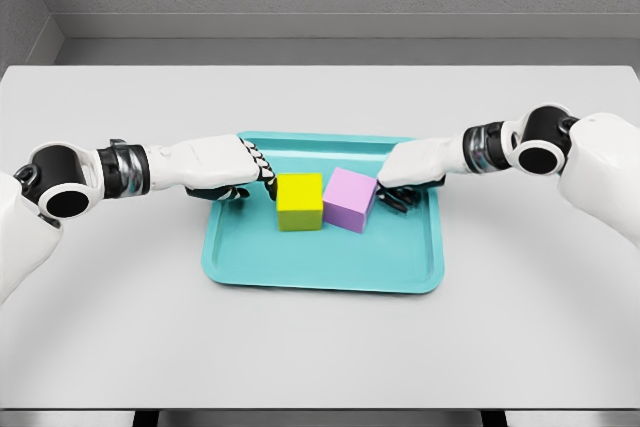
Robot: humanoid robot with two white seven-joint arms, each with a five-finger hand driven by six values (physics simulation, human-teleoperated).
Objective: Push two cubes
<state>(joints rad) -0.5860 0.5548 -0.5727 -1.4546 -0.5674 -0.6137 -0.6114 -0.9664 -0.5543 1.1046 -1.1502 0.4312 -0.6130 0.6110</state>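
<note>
Head view shows a yellow cube (299, 201) and purple cube (350, 199) touching mid-tray (320, 267) at table (320, 347) centre, left robot hand (250, 175) and right robot hand (395, 187) pressing their outer sides, fingers curled, grasping nothing.

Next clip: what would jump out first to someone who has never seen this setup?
The bright yellow cube and the lilac cube, side by side in the flat teal tray at the middle of the grey table. Next, the two white arms closing in symmetrically: the left hand at the yellow cube's outer side, the right hand at the lilac cube's.
</note>
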